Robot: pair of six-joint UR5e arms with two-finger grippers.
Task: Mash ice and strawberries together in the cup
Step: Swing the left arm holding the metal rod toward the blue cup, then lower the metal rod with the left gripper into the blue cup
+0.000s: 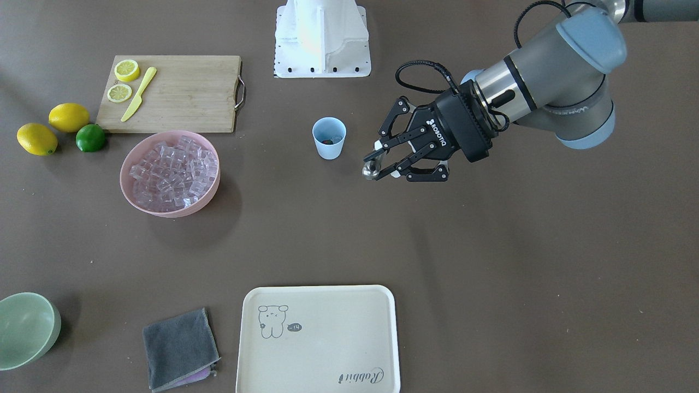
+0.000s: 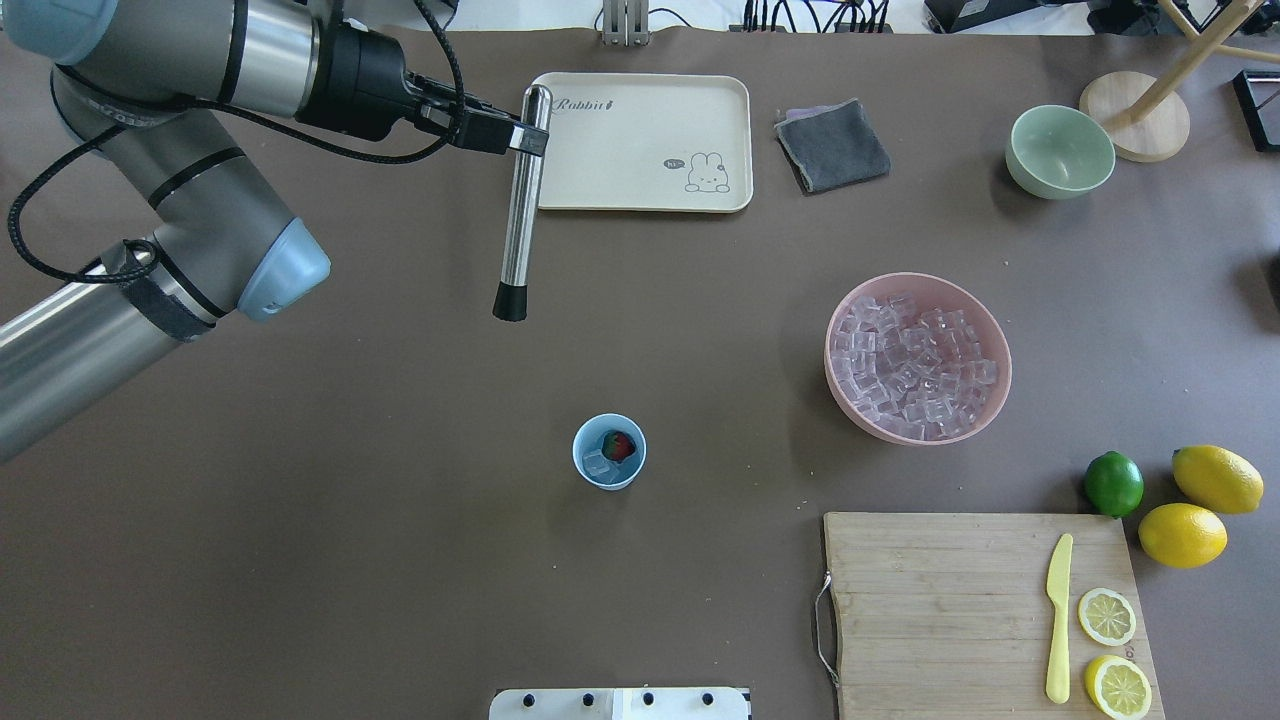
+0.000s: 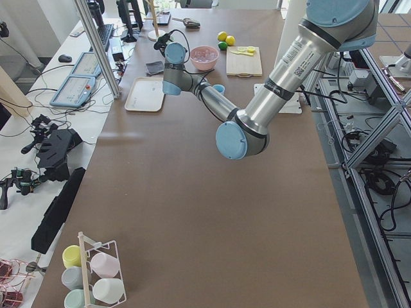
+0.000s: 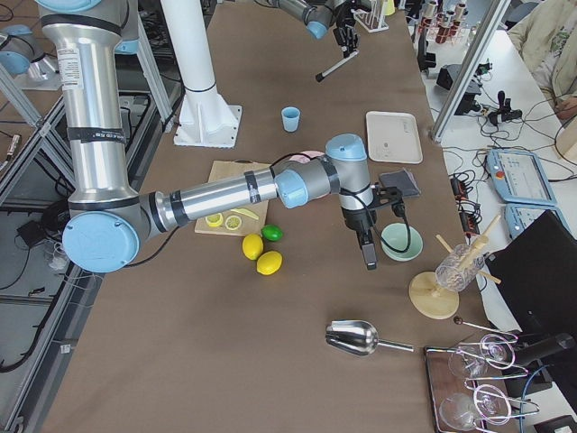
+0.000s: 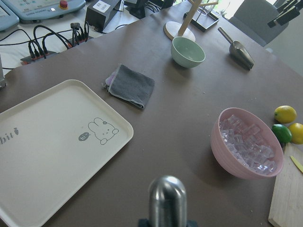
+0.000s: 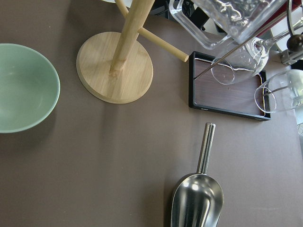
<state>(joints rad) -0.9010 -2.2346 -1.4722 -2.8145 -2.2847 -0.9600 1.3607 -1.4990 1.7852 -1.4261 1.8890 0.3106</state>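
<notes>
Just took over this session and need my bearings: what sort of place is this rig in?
Probably a robotics lab bench staged as a drinks-prep station: teach pendants and cables beside the table, plus a pink bowl of ice, a cutting board with lemon slices and a metal scoop.

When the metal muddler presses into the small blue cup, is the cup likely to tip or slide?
It may tip: the cup narrows toward its base and stands free. Probably light, with only a little ice and one strawberry inside. Off-centre pressing could slide it.
</notes>
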